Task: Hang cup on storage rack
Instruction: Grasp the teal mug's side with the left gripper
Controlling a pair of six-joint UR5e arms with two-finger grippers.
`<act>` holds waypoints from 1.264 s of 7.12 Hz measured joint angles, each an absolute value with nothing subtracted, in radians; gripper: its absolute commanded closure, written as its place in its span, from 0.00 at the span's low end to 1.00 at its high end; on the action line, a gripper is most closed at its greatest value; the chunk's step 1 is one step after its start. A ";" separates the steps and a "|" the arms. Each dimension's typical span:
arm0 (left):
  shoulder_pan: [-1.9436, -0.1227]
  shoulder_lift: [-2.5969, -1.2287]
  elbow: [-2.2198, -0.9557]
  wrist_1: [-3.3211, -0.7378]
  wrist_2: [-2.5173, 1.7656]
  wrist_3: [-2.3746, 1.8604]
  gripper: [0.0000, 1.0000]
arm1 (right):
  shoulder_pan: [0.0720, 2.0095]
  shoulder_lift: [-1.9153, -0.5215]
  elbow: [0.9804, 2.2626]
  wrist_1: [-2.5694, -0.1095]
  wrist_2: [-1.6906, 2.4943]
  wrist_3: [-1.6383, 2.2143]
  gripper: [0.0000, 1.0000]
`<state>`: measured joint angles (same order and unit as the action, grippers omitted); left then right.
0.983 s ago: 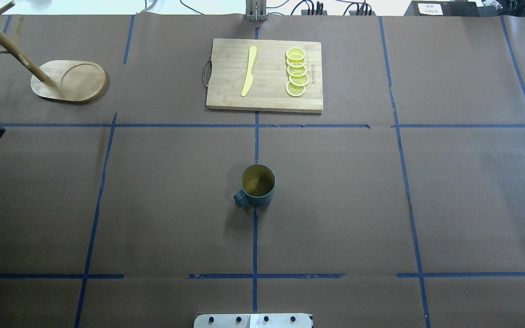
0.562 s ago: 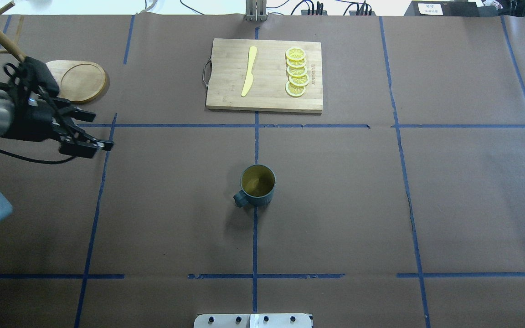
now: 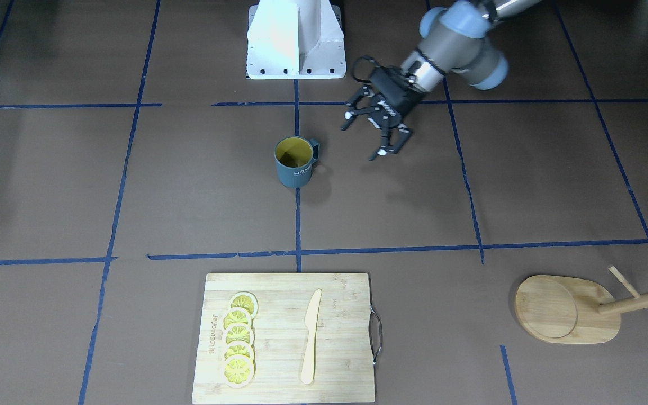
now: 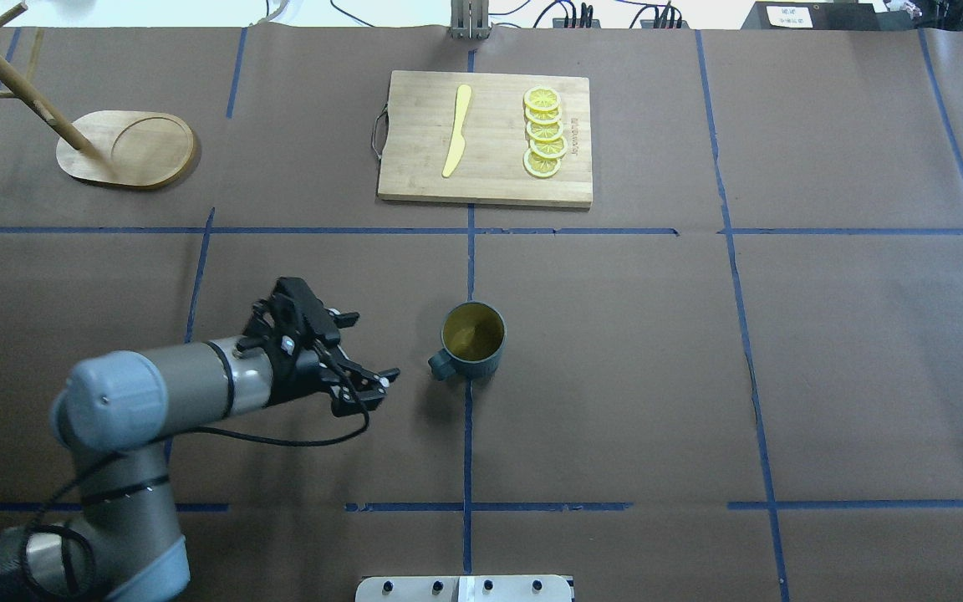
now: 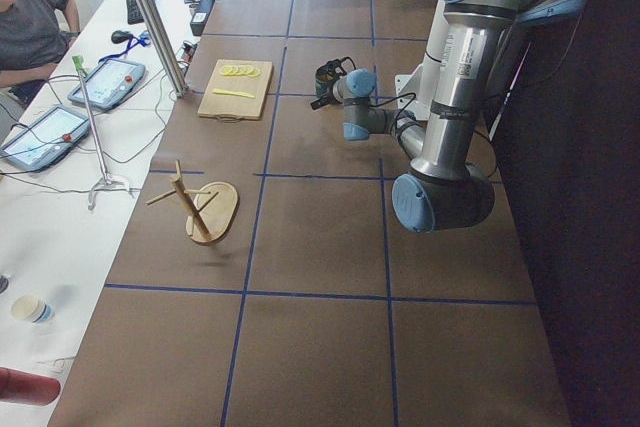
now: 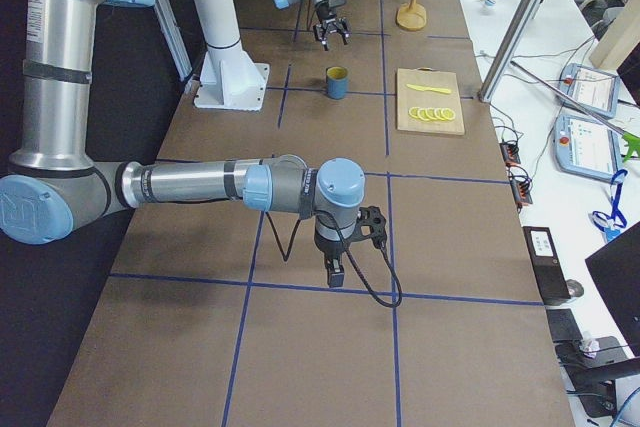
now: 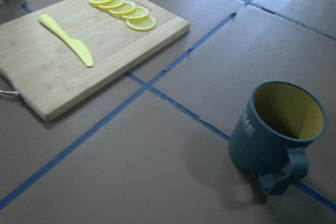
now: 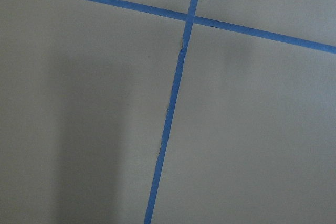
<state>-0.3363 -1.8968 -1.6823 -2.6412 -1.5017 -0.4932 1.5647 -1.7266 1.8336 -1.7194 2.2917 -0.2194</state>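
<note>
Cup: I see the teal-blue ribbed mug standing free near the middle of the bench, on a blue tape line, with nothing gripping it.
Cup axis: its long axis is vertical, with the yellow mouth facing up and the base flat on the brown paper.
Cup heading: the loop handle points toward the robot's base and to its left side, which is toward my left tool. The white "HOME" lettering faces away from the robot.
Left tool: the left tool hovers just off the handle side of the mug, near it but not touching. Its fingers are spread wide and hold nothing.
Right tool: the right tool hangs pointing down over bare bench, well apart from the mug. Its fingers are spread wide.
Rack: the bamboo mug tree stands at the far left corner of the bench, well apart from the mug, its post upright on the oval base and its pegs bare.
Other: a bamboo cutting board lies beyond the mug, carrying a yellow knife and a row of lemon slices.
</note>
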 measured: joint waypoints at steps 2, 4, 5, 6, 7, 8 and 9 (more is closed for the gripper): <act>-0.257 -1.985 -1.545 -2.746 -1.400 -0.493 0.00 | 1.565 -1.726 1.833 -1.719 2.291 -0.219 0.00; -0.246 -2.032 -1.501 -2.776 -1.368 -0.493 0.06 | 1.565 -1.726 1.833 -1.719 2.292 -0.219 0.00; -0.245 -2.057 -1.480 -2.778 -1.344 -0.493 0.32 | 1.565 -1.726 1.833 -1.719 2.292 -0.219 0.00; -0.244 -2.069 -1.465 -2.779 -1.332 -0.495 0.67 | 1.565 -1.726 1.833 -1.719 2.292 -0.219 0.00; -0.244 -2.074 -1.459 -2.780 -1.328 -0.497 0.94 | 1.565 -1.726 1.833 -1.719 2.292 -0.219 0.00; -0.245 -2.074 -1.459 -2.781 -1.327 -0.500 1.00 | 1.565 -1.726 1.833 -1.719 2.292 -0.219 0.00; -0.245 -2.073 -1.461 -2.783 -1.327 -0.502 1.00 | 1.565 -1.727 1.833 -1.719 2.292 -0.219 0.00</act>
<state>-0.2452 -2.0730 -1.4609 -2.7835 -1.3269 -0.5021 1.5647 -1.7266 1.8331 -1.7187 2.2917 -0.2193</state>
